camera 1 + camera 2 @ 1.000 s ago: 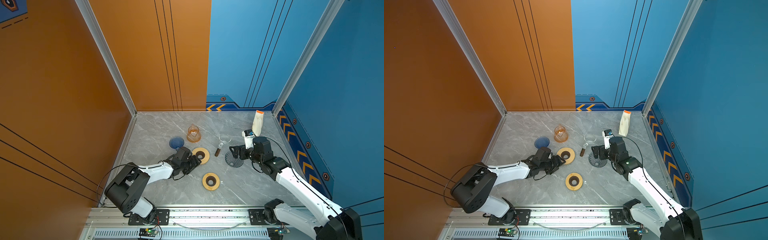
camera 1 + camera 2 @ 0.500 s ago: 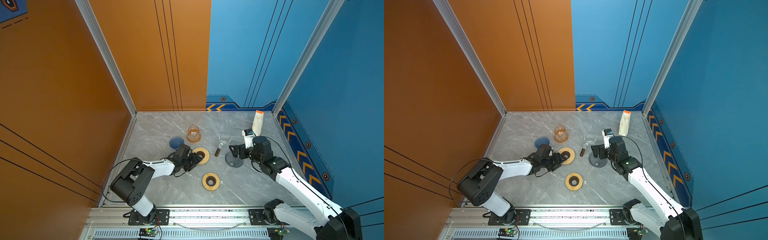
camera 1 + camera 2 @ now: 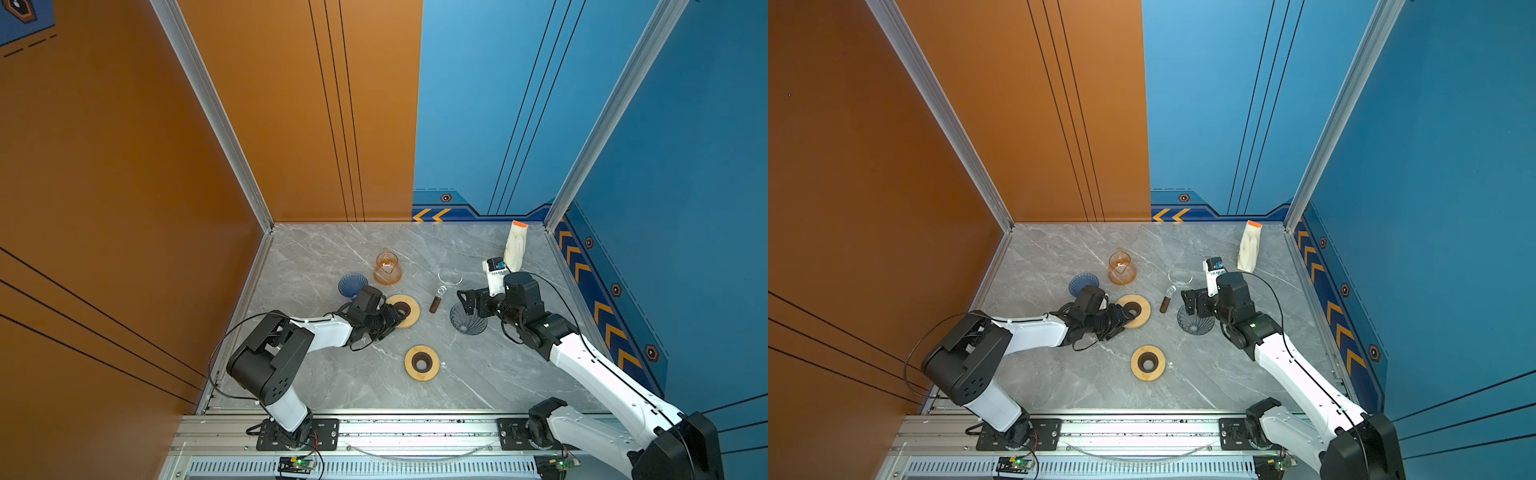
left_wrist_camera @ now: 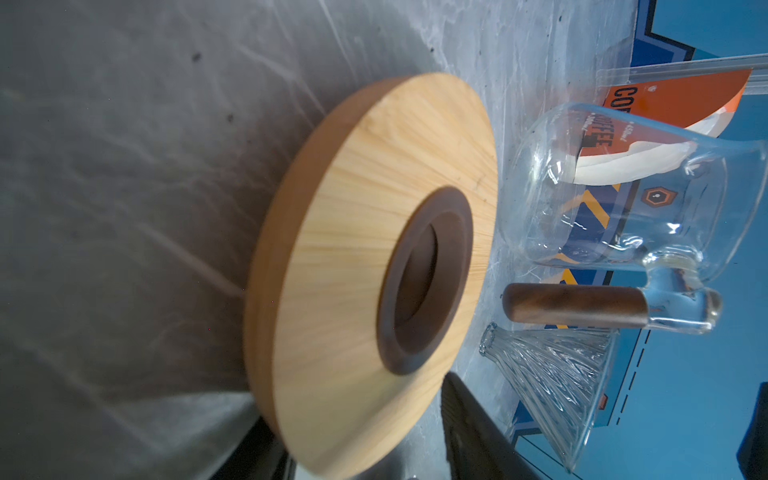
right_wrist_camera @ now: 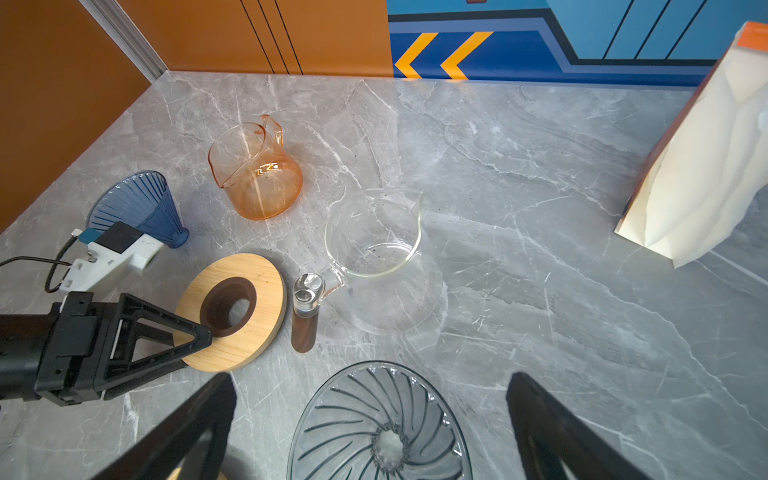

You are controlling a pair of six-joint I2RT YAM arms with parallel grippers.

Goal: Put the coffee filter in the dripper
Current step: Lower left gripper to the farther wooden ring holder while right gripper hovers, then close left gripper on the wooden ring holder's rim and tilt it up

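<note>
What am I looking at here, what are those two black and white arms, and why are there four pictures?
These are two robot arms fixed to a rail at the edge of a marble table. Two pictures look down from overhead, side by side. The two close-ups come from cameras on the arms' wrists.

On the table are a blue dripper, an amber glass jug, a clear glass jug with a wooden handle, a smoky glass dripper, a wooden ring, a second wooden ring and a pack of coffee filters.

The left hand straddles the edge of the wooden ring; whether it grips it yet is unclear. The right hand is open at the smoky glass dripper, holding nothing.
</note>
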